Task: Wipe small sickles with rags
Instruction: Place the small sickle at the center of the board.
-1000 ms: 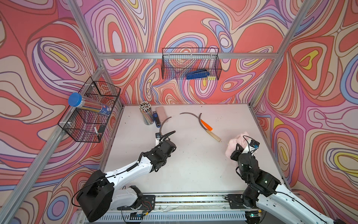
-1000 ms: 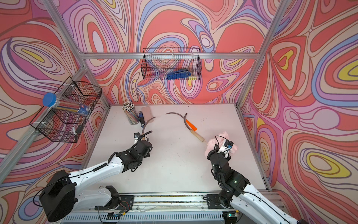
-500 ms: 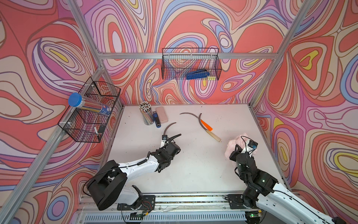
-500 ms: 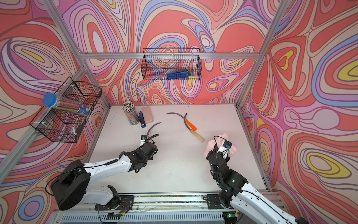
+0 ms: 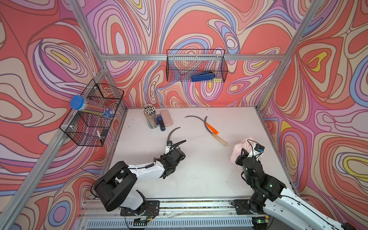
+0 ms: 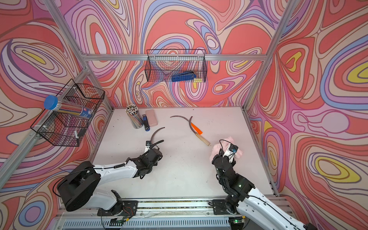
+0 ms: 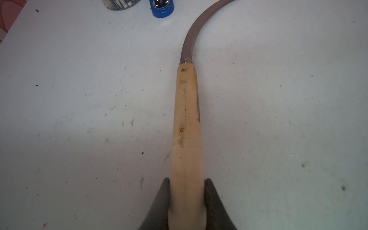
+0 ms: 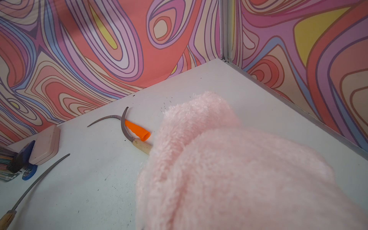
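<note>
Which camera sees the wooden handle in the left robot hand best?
The left wrist view: the wooden handle fills the middle, pinched by the left gripper. In both top views the arm mostly hides it; only its blade shows. The right wrist view catches just its end.

Three walls [image 5: 199, 25] close in the workspace at the back and on both sides. All are covered in a printed swirl pattern of coral red, pink, lilac, blue, cream and yellow. Silver aluminium frame bars [image 5: 139, 57] run up the corners and across the back wall. The floor of the cell is a flat white matte tabletop [image 5: 199, 179], scuffed and dotted with small dark specks, which the wrist views show close up. A black wire basket [image 5: 179, 67] hangs from the bar on the back wall. A second black wire basket [image 5: 85, 137], split into compartments, is fixed to the sloping bar on the left side. The light is even and soft, and shadows on the tabletop are faint.
</note>
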